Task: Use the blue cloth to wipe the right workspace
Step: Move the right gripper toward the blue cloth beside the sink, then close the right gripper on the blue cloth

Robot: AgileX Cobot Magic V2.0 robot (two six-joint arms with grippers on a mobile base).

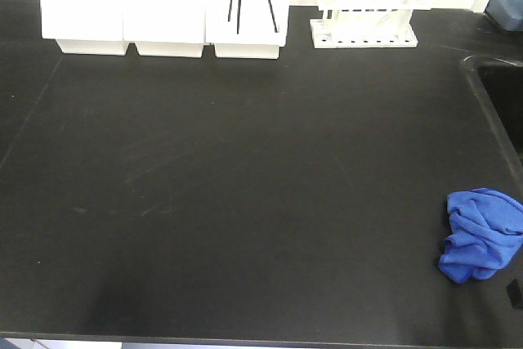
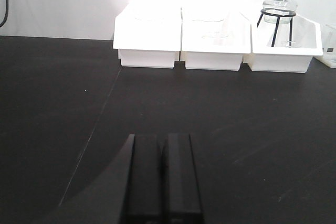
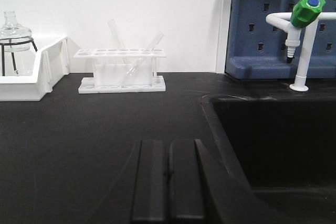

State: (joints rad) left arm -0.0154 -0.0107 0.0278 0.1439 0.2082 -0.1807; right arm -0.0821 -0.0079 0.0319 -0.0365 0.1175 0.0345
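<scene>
While both jaws are being held together, empty, on L gripper (image 2: 161, 182) and R gripper (image 3: 168, 182), blue cloth (image 1: 482, 234) is being seen crumpled at countertop (image 1: 245, 202) front-right edge, nr sink (image 1: 505, 91); offset from grippers cannot be told.

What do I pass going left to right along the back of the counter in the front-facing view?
left bin → middle bin → right bin → tube rack → sink
</scene>
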